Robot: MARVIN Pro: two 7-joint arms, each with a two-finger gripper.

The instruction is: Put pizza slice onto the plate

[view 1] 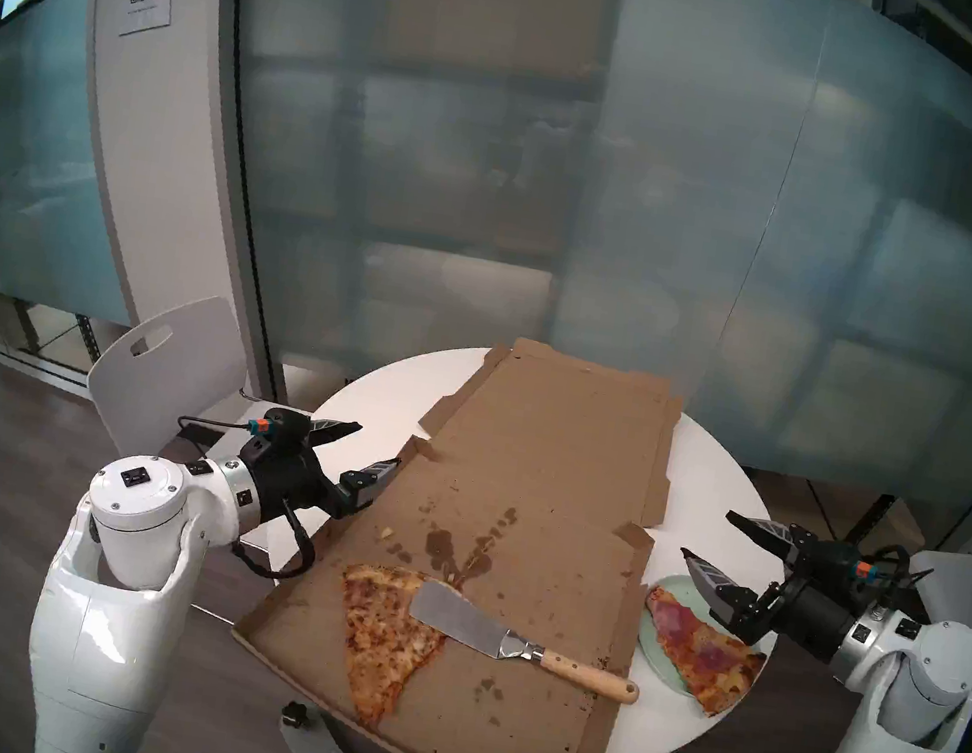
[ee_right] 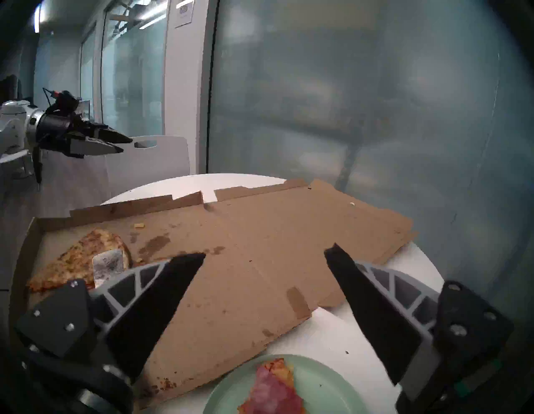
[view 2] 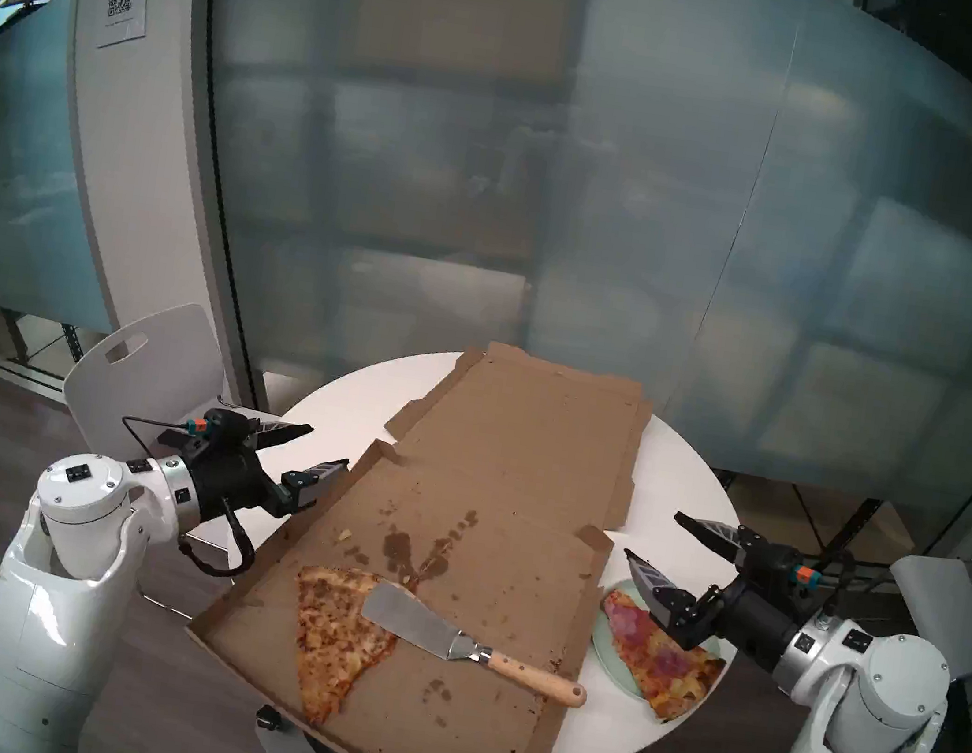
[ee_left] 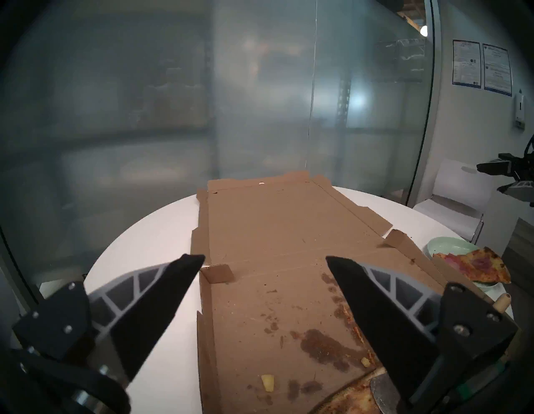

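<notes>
The pizza slice (view 1: pixel 697 647) with pink ham lies on the mint-green plate (view 1: pixel 658 648) at the table's right; its crust end hangs over the plate's near rim. Slice (ee_right: pixel 274 390) and plate (ee_right: pixel 320 387) also show in the right wrist view, and the slice (ee_left: pixel 476 266) in the left wrist view. My right gripper (view 1: pixel 704 534) is open and empty, raised just above and behind the plate. My left gripper (view 1: pixel 379 445) is open and empty, raised over the left edge of the pizza box (view 1: pixel 517 494).
The opened brown pizza box covers most of the round white table (view 1: pixel 377 389). In it lie a plain speckled slice (view 1: pixel 386 624) and a metal spatula (view 1: pixel 499 630) with a wooden handle, blade resting on that slice. A white chair (view 1: pixel 164 367) stands behind left.
</notes>
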